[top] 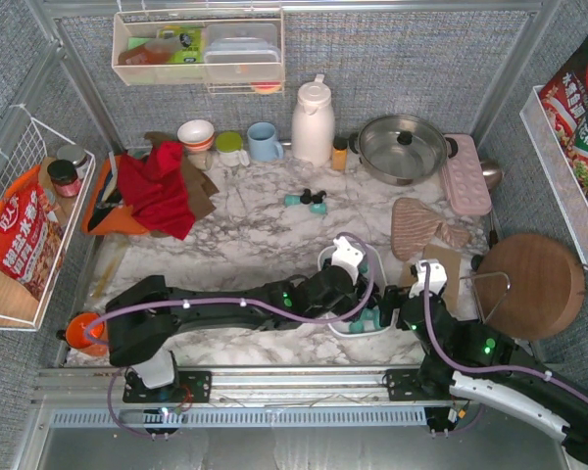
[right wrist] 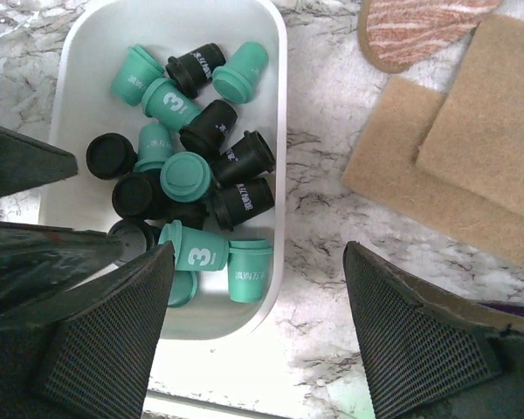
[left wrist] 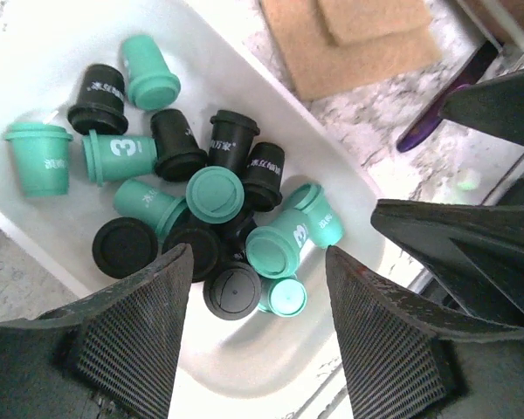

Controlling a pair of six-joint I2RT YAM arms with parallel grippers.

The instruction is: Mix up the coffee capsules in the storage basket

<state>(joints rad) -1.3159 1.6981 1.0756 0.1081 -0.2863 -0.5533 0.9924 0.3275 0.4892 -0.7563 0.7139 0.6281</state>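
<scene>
The white storage basket (right wrist: pixel 278 105) sits on the marble table between the two arms, and its near rim (top: pixel 345 330) shows under them. A heap of teal and black coffee capsules (right wrist: pixel 192 175) lies in it, some upright and some on their sides (left wrist: pixel 214 192). My left gripper (left wrist: pixel 258 253) hangs open just above the near end of the pile (top: pixel 356 292), with nothing between its fingers. My right gripper (right wrist: pixel 258 249) is open too and straddles the basket's near right rim (top: pixel 406 311), holding nothing. A few more capsules (top: pixel 306 200) lie loose on the table farther back.
Tan mats (right wrist: pixel 454 148) and a striped mitt (right wrist: pixel 419 30) lie right of the basket. A round wooden board (top: pixel 531 284) is at the right edge. A pot (top: pixel 402 147), a white thermos (top: pixel 313 122), cups and a red cloth (top: pixel 157 186) stand at the back.
</scene>
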